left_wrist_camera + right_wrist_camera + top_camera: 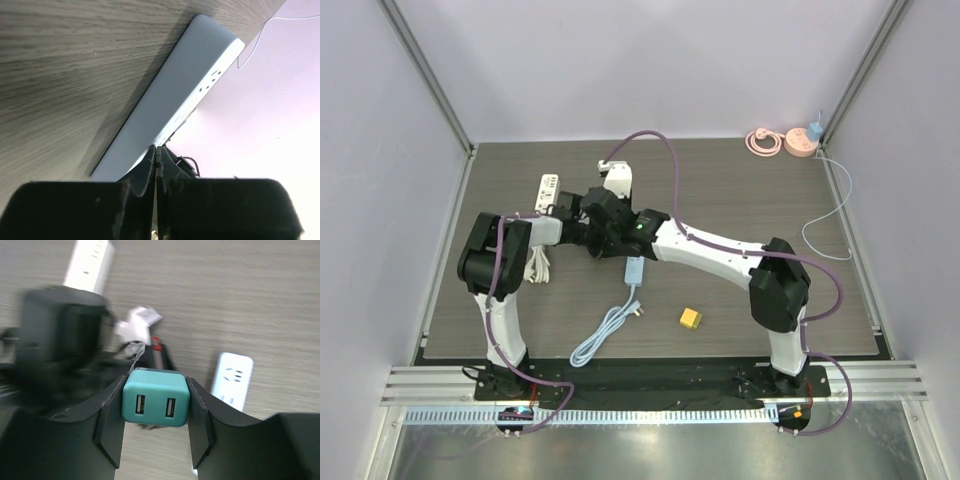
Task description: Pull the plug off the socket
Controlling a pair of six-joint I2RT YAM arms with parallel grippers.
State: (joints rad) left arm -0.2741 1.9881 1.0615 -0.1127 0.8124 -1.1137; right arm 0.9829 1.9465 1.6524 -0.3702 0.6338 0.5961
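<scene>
The plug [156, 399] is a teal cube with two USB ports, and my right gripper [156, 390] is shut on its sides, holding it above the wooden table. A pale blue socket strip [232, 380] lies just right of it; the plug's back face is hidden. My left gripper [156, 150] is shut with nothing in it, its tips against the long side of the pale blue socket strip [170, 105]. From above, both grippers meet mid-table, the right gripper [612, 224] beside the left gripper [582, 214], and they hide the plug.
A white strip [548, 190] lies back left. The pale blue strip [634, 270] with a coiled cable [605, 335] lies in front of the grippers. A yellow block [691, 318] sits front centre. A pink coil [765, 142] is at the back right.
</scene>
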